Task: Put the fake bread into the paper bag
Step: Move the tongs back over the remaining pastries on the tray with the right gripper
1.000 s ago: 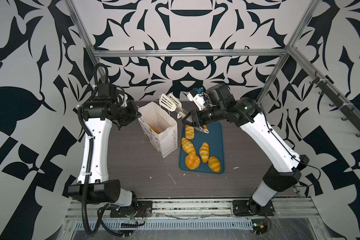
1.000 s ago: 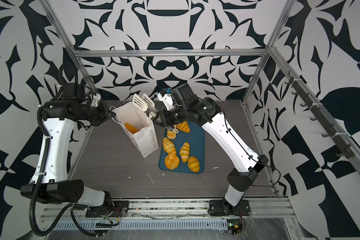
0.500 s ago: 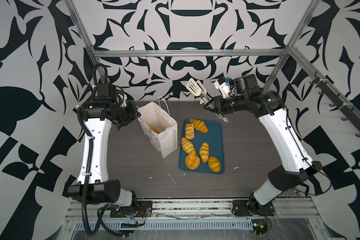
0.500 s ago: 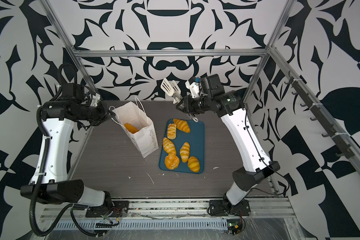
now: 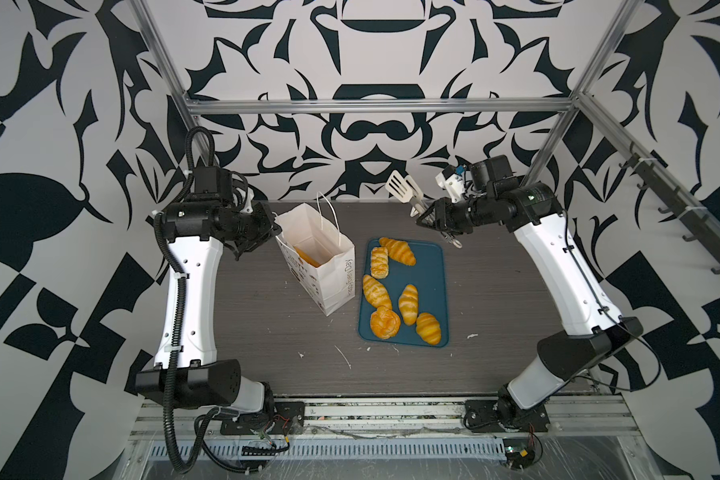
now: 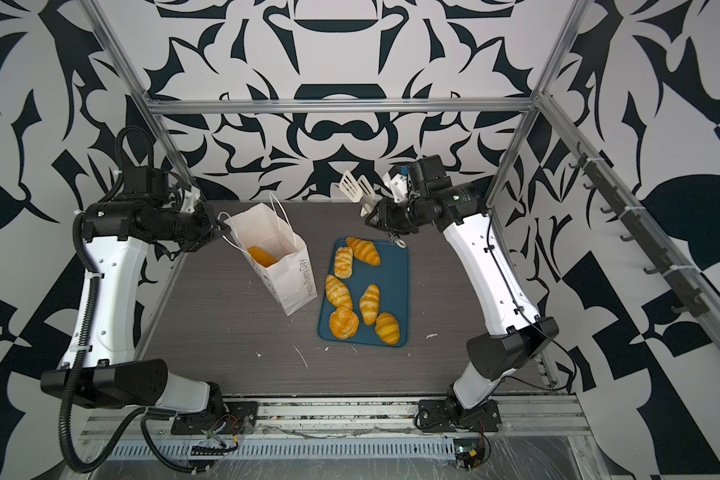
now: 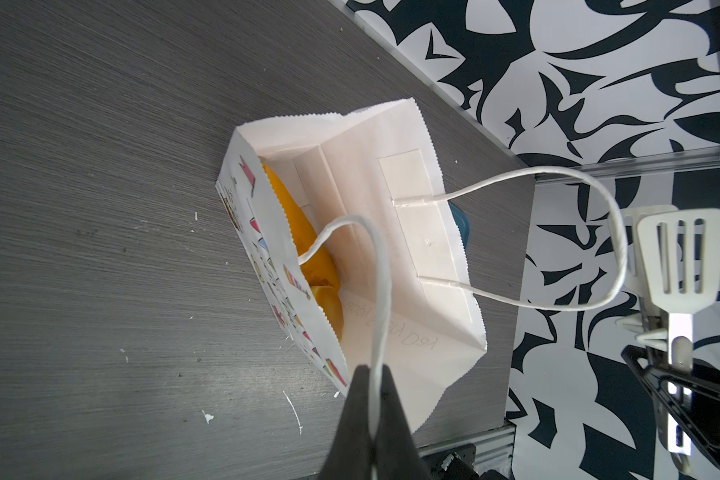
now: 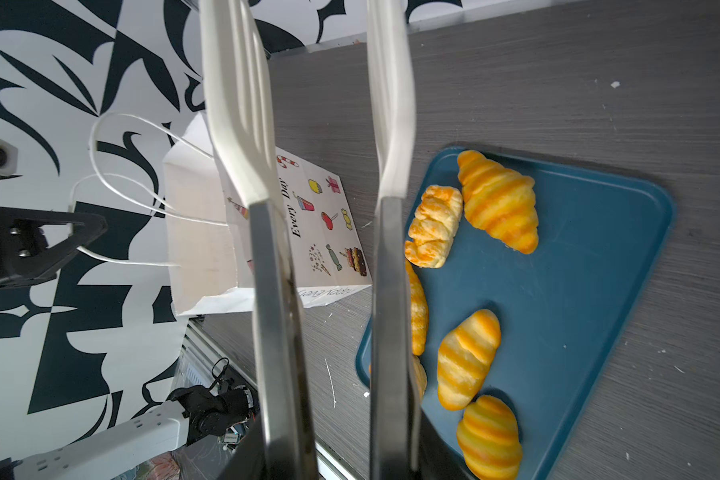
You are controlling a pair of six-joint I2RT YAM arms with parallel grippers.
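While the left gripper (image 7: 371,376) is pinching a cord handle (image 7: 385,286) of the paper bag (image 5: 329,274), the right gripper (image 5: 428,216) is clamping empty tongs (image 5: 404,189).
Six pieces of the fake bread (image 5: 408,303) are lying on the teal tray (image 5: 433,282) just beside the standing bag; one orange pastry (image 7: 308,245) is sitting inside it.

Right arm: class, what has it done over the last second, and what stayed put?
The right gripper, holding empty white tongs, swung rightward, away from the paper bag mouth. The left gripper stayed shut on the handle; bag, tray and six fake pastries unmoved.
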